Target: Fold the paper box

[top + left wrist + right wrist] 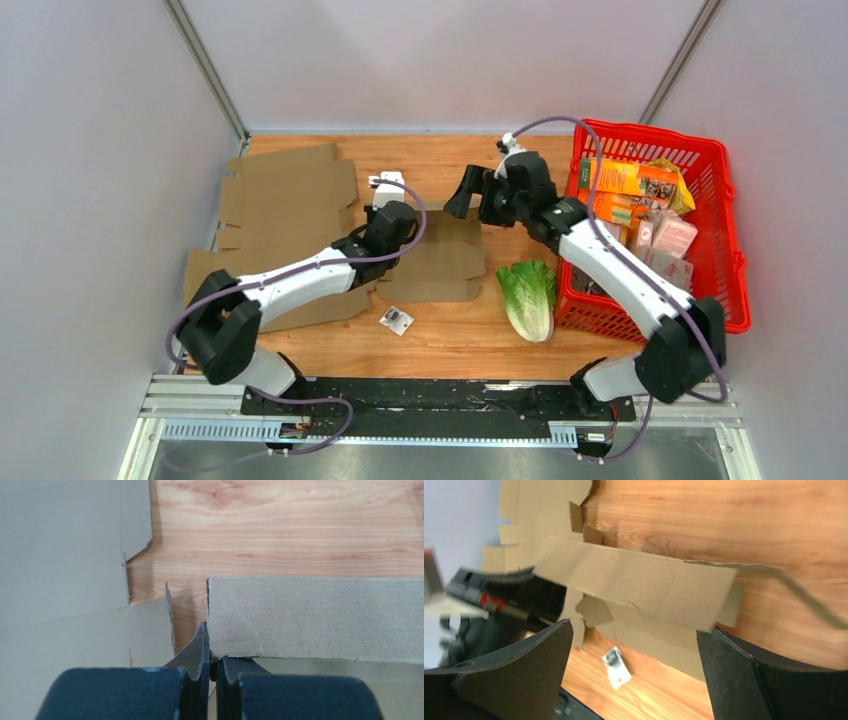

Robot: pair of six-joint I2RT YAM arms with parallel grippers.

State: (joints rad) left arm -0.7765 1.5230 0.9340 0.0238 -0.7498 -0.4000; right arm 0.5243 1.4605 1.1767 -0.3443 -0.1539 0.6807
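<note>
1. The left tool [212,662] was pinched tight on the paper box's [315,617] raised flap, mid-tabletop [450,340], at the box's ten o'clock corner.
2. The right tool [634,627] hung at one o'clock, jaws apart, holding nothing.
3. Best bet, I'd say: keep that pinch firm and crease along the score line.

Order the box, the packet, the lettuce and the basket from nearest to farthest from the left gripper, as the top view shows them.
1. Box: its flap is pinched in the jaws of the left gripper.
2. Packet: lower in the view, left of the lettuce.
3. Lettuce: to the right, beside the basket.
4. Basket: far right.
</note>
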